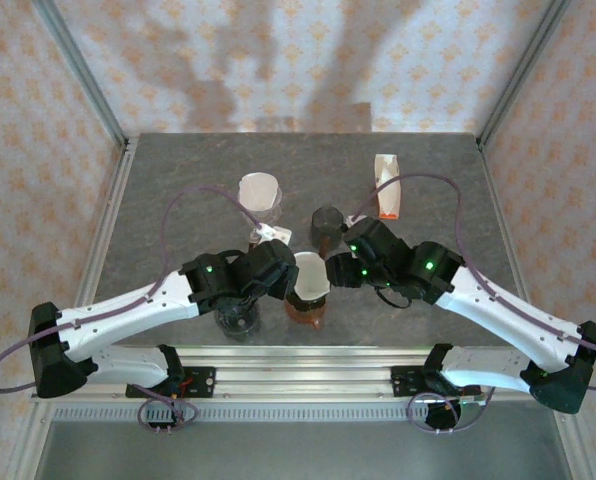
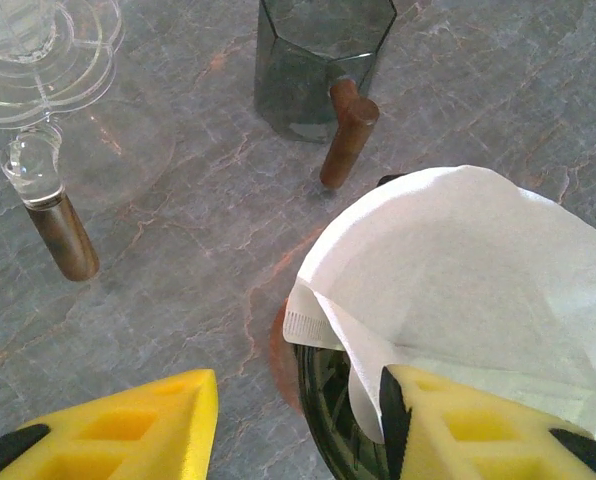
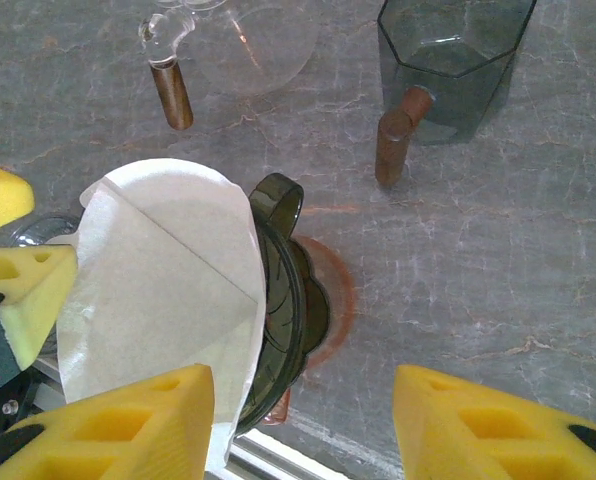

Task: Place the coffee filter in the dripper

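At centre-left of the overhead view, left gripper [image 1: 281, 277]: jaws apart and straddling the filter's rim. One yellow finger [image 2: 468, 430] lies on the paper, the other sits out over the table [image 2: 178, 250].
Centre, coffee filter [image 1: 309, 277]: opened into a cone and standing in the mouth of the dripper [image 1: 305, 314], but riding high and leaning.
Centre-right, right gripper [image 1: 336, 268]: fingers spread wide, nothing held, dripper just ahead of them.
Step in hand: seating the filter, by my read. It's in, but not settled flush.
Next move: calls for a gentle downward nudge on the paper to ease it against the dripper wall, without crumpling it or tipping the dripper.
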You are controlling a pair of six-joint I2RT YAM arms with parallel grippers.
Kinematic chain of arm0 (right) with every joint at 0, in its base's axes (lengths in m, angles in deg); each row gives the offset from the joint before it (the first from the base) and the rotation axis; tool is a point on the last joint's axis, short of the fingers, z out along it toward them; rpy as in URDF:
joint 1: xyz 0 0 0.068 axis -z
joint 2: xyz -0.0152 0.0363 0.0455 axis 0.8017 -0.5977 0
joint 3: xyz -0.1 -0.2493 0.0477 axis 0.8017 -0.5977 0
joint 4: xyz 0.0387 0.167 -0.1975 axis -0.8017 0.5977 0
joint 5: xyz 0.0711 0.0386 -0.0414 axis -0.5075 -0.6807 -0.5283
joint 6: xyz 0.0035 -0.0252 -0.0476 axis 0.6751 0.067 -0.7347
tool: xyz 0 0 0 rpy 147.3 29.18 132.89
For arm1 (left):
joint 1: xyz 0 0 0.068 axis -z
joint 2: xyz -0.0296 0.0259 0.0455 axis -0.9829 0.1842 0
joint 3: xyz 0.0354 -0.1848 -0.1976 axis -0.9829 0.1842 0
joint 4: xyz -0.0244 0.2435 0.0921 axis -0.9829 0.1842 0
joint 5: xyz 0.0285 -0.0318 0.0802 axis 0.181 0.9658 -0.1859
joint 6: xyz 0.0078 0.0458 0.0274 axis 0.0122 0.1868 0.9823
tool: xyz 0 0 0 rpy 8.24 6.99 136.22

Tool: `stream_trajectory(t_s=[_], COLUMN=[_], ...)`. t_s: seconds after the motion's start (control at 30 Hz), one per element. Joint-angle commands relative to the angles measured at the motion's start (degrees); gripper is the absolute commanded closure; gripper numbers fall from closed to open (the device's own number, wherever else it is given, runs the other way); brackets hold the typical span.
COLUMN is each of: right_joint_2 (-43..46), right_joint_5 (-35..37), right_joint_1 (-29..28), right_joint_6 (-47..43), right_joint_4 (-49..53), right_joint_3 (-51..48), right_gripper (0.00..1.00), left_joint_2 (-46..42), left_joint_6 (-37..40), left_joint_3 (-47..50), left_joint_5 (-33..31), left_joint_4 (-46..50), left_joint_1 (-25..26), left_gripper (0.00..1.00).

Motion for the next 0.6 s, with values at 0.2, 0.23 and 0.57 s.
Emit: stream_trajectory(t_s=[0.2, 0.23, 0.57], right_joint_2=[-4.54, -4.59, -8.90], right_joint_5=[-2.27, -2.35, -3.55], right_joint_1=[0.82, 0.83, 0.91], right_joint_6=[-2.59, -2.86, -4.09], right_joint_4=[-0.47, -0.16, -0.67], right_joint_3=[2.70, 2.91, 3.35], right_gripper=[0.56, 0.56, 0.70], left_joint_2=[-1.09, -1.01, -1.55], left_joint_6=[-0.69, -0.70, -0.69], left_joint_3=[0.49, 0.58, 1.67], left_joint_5=[-0.79, -0.78, -0.58], left_joint_4=[1.90, 1.78, 1.46], left_joint_1=[0.69, 0.66, 0.66], left_gripper=[0.55, 0.55, 0.59])
